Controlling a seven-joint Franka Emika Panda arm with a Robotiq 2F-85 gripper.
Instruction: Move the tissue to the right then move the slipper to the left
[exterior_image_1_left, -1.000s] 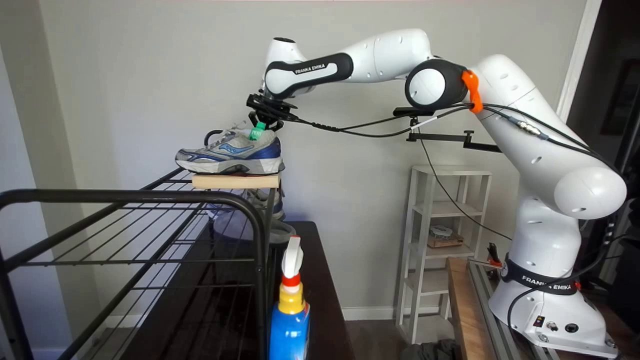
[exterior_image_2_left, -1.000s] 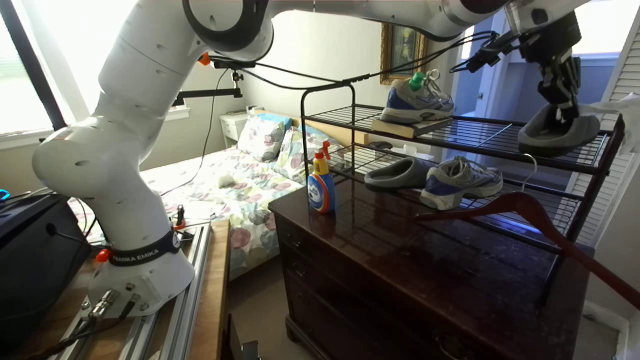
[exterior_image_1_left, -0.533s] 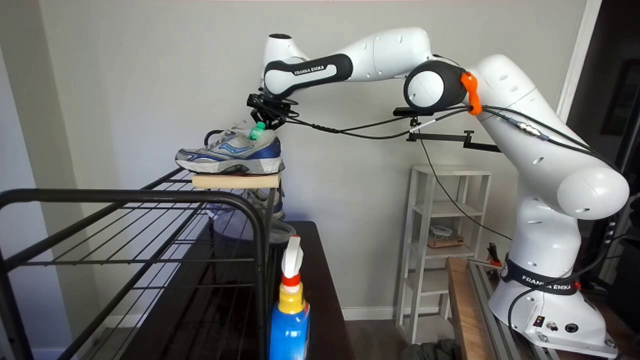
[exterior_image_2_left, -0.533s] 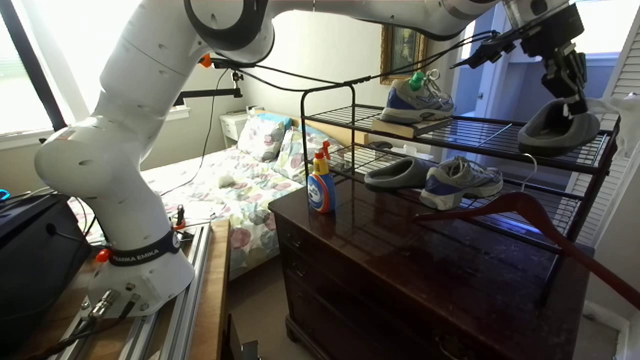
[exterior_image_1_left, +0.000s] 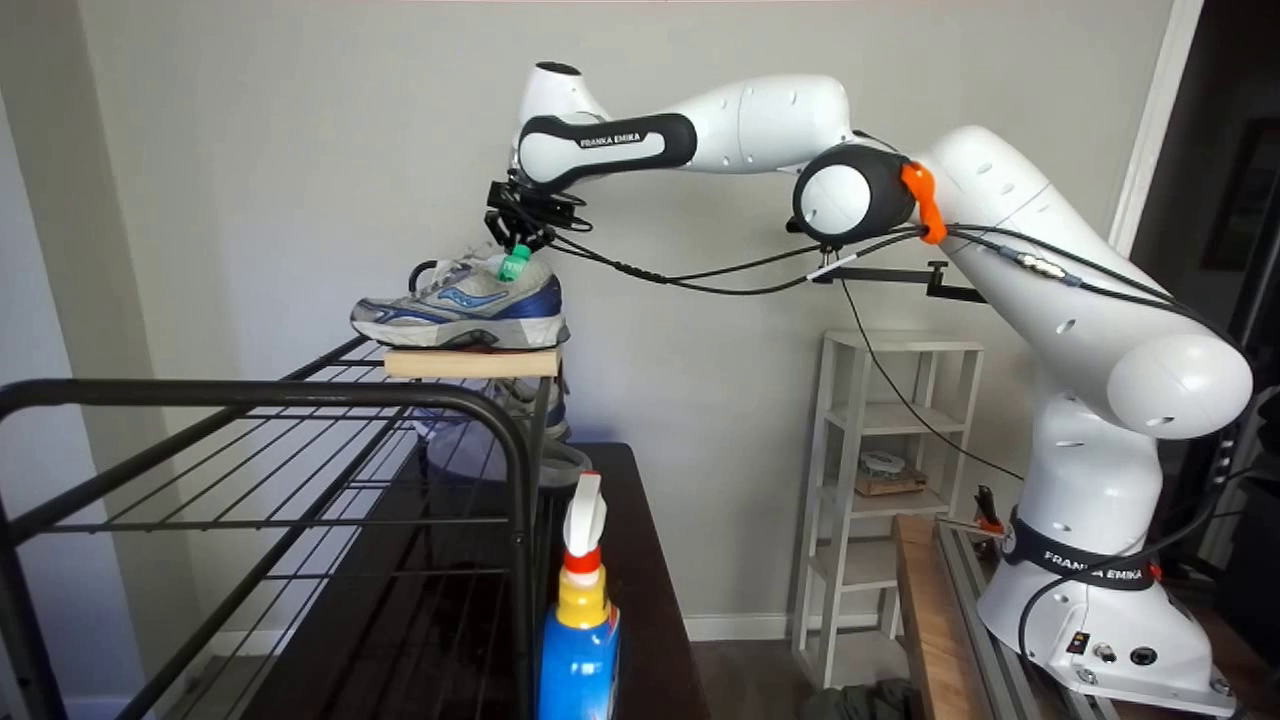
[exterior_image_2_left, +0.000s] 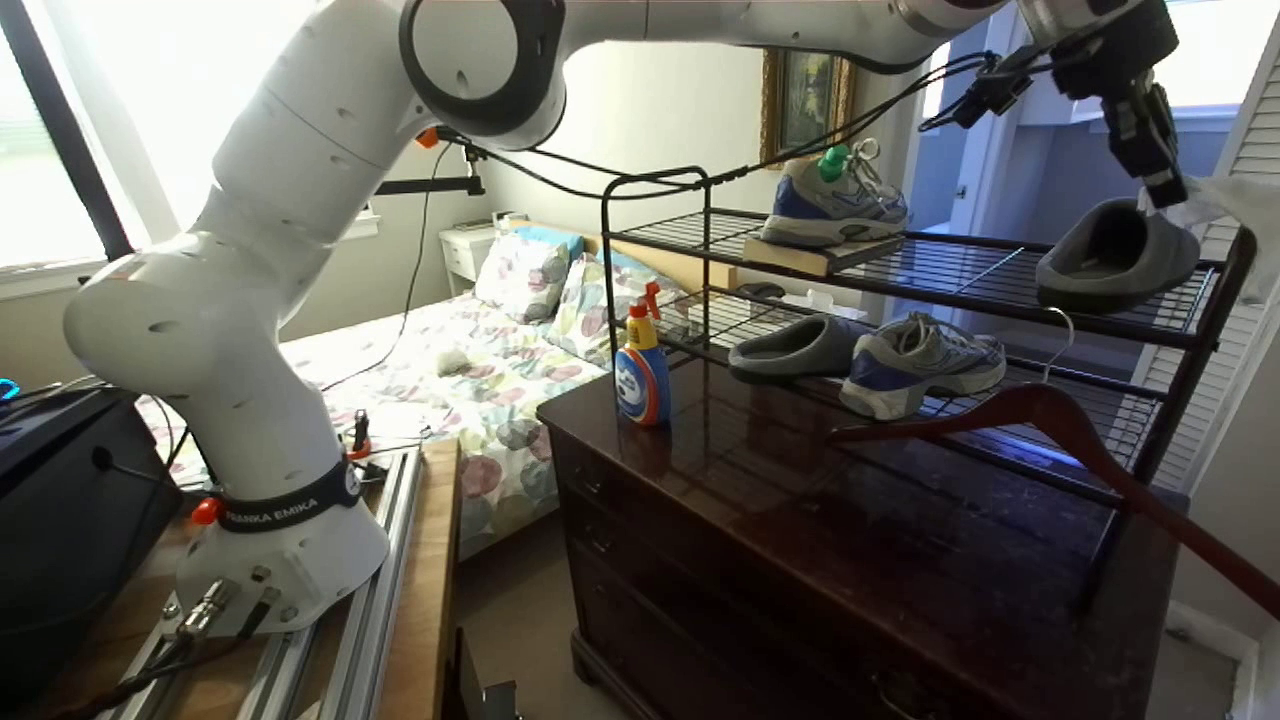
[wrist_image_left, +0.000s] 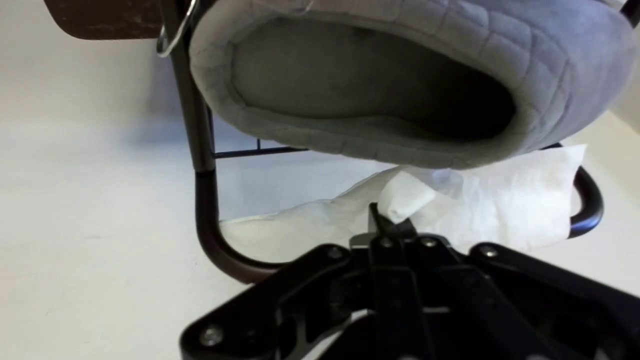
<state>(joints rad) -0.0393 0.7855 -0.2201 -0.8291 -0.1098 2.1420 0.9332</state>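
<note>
Hand (wrist_image_left: 393, 227) pinches the tissue (wrist_image_left: 510, 205) beside the grey slipper (wrist_image_left: 565, 75)

We see the hand drawn together, a crumpled tuft of white tissue caught between its tips. The rest of it spreads across the end of the dark metal shoe rack (exterior_image_1_left: 250, 393), just beside the slipper; whether the two touch, we cannot tell. The slipper sits upright on the top shelf (exterior_image_2_left: 960, 298), and the hand is at its far side in an exterior view.

Farther along that shelf we find a grey-and-blue running shoe (exterior_image_1_left: 465, 312) on a thick book (exterior_image_1_left: 470, 364), with a green cap (exterior_image_1_left: 514, 264) showing at the shoe's collar. On the shelf below (exterior_image_2_left: 1130, 405), a second grey slipper (exterior_image_2_left: 795, 352) and a second running shoe (exterior_image_2_left: 925, 370) stand side by side. A dark red clothes hanger (exterior_image_2_left: 1048, 405) slants in front of that lower shelf. The chest of drawers is dark wood; it carries the rack, and a blue spray bottle (exterior_image_2_left: 642, 378) with a yellow neck stands upright on it, near a rack leg.
</note>
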